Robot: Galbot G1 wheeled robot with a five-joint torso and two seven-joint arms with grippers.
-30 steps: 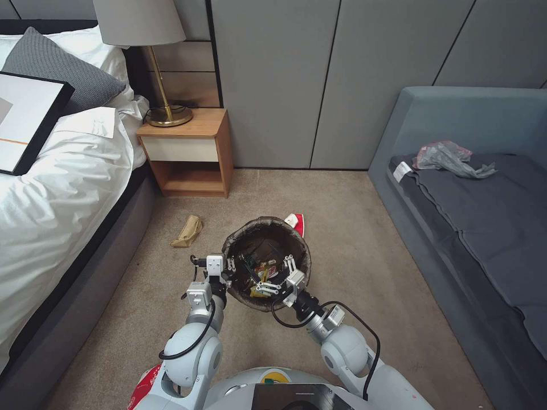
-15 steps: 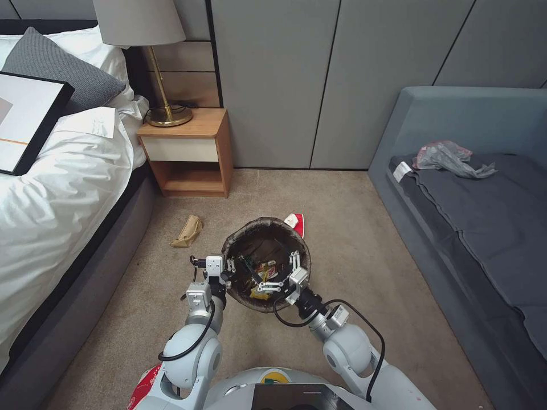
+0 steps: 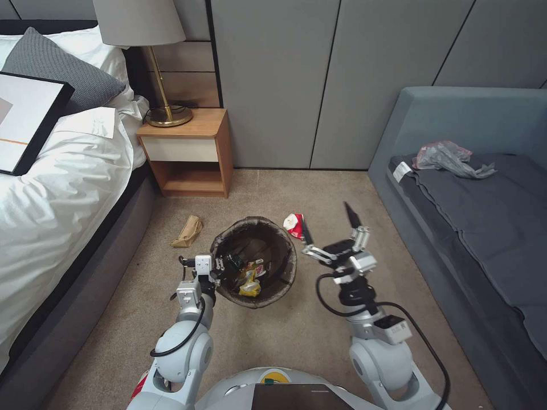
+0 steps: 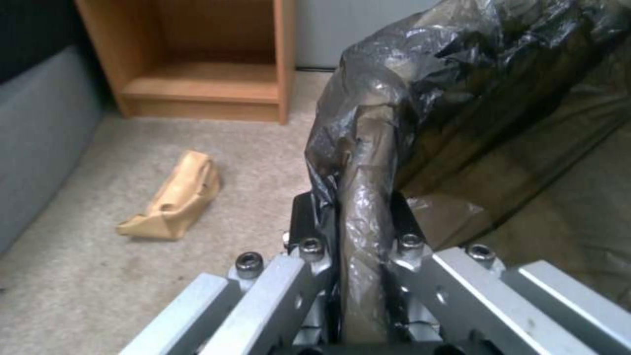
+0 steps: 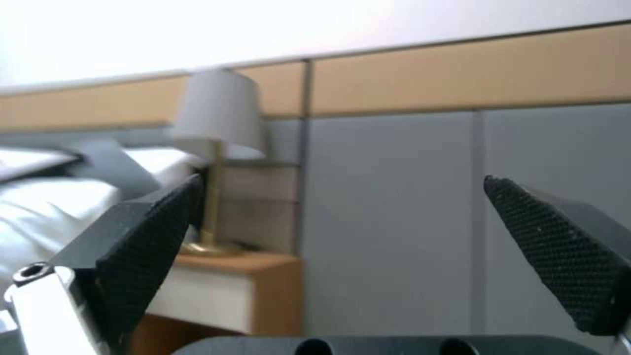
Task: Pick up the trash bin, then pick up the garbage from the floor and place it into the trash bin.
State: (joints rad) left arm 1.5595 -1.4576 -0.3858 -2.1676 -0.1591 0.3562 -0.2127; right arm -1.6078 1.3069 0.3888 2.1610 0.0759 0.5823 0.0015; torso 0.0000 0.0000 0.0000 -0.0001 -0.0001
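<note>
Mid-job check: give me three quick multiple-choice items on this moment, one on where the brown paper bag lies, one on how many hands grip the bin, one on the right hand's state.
1. Where does the crumpled brown paper bag lie?
A. inside the bin
B. on the carpet between the bed and the bin
C. on the sofa

2. How many hands grip the trash bin?
A. none
B. one
C. two

3. The right hand is:
A. open and empty
B. shut on a wrapper
C. shut on the bin rim

Key: 1 B, the brown paper bag rests on the floor near the bed. 2 B, the left hand clamps the rim of the trash bin. 3 A, the right hand is spread beside the bin with nothing between its pads.
</note>
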